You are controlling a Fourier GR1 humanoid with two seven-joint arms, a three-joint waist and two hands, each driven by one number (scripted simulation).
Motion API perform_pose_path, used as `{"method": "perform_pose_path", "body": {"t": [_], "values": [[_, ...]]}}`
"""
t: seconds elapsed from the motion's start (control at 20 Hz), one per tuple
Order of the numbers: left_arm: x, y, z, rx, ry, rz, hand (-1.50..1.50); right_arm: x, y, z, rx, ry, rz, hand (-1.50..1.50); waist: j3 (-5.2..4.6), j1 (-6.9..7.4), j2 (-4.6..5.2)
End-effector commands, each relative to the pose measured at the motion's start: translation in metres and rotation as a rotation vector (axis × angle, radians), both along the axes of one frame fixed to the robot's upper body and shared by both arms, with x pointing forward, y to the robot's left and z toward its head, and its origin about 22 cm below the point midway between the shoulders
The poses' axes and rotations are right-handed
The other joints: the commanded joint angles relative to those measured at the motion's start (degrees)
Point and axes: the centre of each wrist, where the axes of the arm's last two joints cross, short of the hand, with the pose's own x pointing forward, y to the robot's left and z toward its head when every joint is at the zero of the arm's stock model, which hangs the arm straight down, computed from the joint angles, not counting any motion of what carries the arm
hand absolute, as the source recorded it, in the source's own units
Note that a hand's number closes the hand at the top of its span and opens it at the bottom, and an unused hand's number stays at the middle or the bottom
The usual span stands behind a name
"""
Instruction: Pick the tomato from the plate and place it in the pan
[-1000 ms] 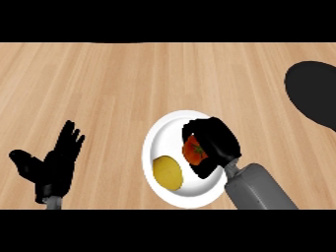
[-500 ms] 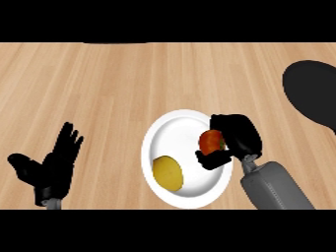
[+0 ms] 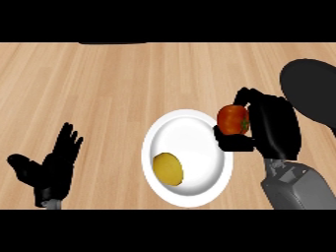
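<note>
- Left hand (image 3: 50, 167): rests open near the lower left of the view, fingers straight and pointing up, holding nothing. It lies well apart from the plate and takes no part in the transfer.
- Counter (image 3: 90, 83): a wooden surface that carries the plate and the pan.
- Plate (image 3: 192, 138): white and round, at the centre of the view. A yellow food item (image 3: 167, 169) lies in its lower left part. It is not the target and needs no contact.
- Tomato (image 3: 233, 119): red and round, at the right rim of the plate, apparently lifted clear of the plate surface, although the height cannot be confirmed from this view. It is enclosed by the right hand.
- Handling judgement for the tomato: probably light, with a smooth skin that may slip and a soft body that may bruise. The best hold is across its widest part, thumb opposite fingers, so that it cannot roll out. The present hold appears to follow this pattern.
- Right hand (image 3: 272, 128): fingers curl over the top of the tomato and the thumb closes beneath it.
- Pan (image 3: 317, 93): dark and round, at the right edge, near the right hand. Its handle runs down toward the lower right. The tomato is not yet over it.
</note>
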Motion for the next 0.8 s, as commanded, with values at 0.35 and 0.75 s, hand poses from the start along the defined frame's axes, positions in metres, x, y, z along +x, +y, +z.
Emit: {"method": "perform_pose_path", "body": {"t": [0.35, 0.75], "values": [[-0.009, -0.007, -0.002, -0.003, 0.068, -0.016, 0.00, 0.005, -0.042, 0.049, 0.145, -0.099, -0.184, 1.50, -0.45, 1.26, 0.75], [0.009, -0.015, -0.014, -0.011, 0.080, -0.022, 0.00, 0.055, -0.125, 0.039, 0.181, -0.161, -0.241, 1.50, -0.44, 1.41, 1.06]]}}
